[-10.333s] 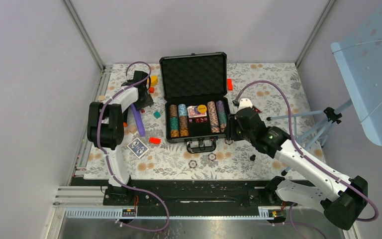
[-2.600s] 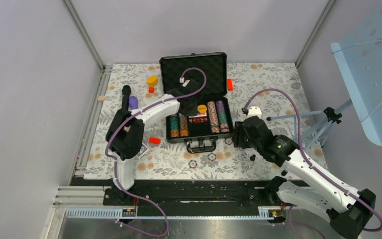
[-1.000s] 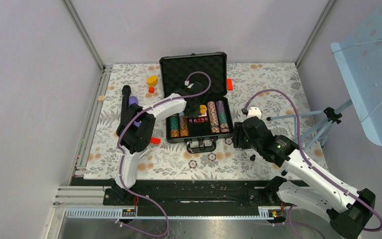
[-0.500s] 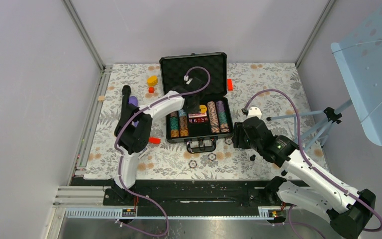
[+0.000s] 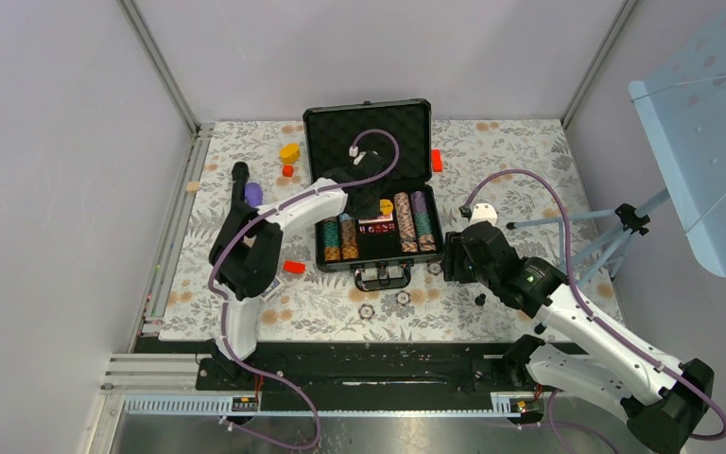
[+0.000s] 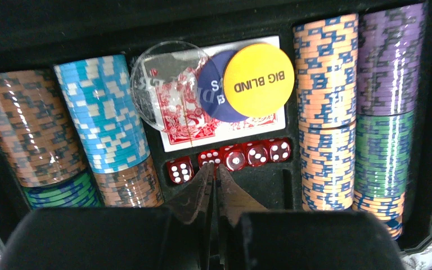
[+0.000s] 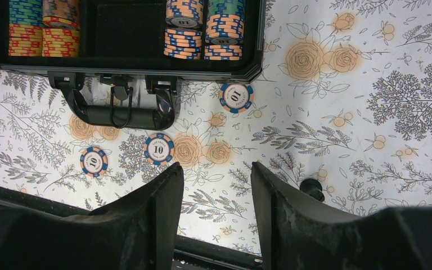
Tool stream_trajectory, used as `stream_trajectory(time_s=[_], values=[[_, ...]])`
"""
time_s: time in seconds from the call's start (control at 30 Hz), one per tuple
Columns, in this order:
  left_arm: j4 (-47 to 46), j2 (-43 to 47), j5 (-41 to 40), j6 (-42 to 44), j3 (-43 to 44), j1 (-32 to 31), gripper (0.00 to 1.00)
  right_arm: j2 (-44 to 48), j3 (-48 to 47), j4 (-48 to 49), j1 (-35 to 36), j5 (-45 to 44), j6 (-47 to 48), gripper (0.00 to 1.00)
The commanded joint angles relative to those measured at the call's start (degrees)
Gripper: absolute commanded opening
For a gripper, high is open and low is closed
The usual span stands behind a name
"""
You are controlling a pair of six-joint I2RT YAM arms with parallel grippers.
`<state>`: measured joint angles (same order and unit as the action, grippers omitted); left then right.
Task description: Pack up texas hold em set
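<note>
Open black case [image 5: 369,132] — striped chip rows [image 6: 326,107], red dice [image 6: 233,160]

The right gripper [image 7: 215,169] is hanging over the white floral-printed tablecloth [image 7: 371,101], its 2 dark fingers [image 7: 160,219] standing apart with only cloth showing between them. Up top, the near wall of the black rectangular hard case [image 7: 135,72] is running along the frame, and its black looped plastic handle [image 7: 121,115] is lying flat on the cloth. Inside, rows of striped poker chips [image 7: 205,28] are sitting at both ends, a bare black compartment [image 7: 129,28] between them. 3 loose orange-and-blue poker chips marked 10 are lying outside: 1 chip [image 7: 235,97] just beside the case's right corner, 2 more chips [image 7: 158,149] below the handle. A small black knob [image 7: 313,188] is sitting right of the fingers.
</note>
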<state>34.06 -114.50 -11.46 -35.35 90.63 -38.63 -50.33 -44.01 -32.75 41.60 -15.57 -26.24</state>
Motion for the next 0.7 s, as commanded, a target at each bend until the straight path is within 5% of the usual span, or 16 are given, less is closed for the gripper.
stream_trajectory(time_s=[0.0, 0.67], values=[[-2.6, 1.9, 1.1, -1.2, -1.3, -0.7, 0.05, 0.7, 0.0, -0.1, -0.3, -0.9, -0.3, 0.55], [-2.3, -1.2, 1.1, -1.4, -2.0, -1.0, 0.03, 0.0, -0.2, -0.1, -0.2, -0.9, -0.2, 0.56]])
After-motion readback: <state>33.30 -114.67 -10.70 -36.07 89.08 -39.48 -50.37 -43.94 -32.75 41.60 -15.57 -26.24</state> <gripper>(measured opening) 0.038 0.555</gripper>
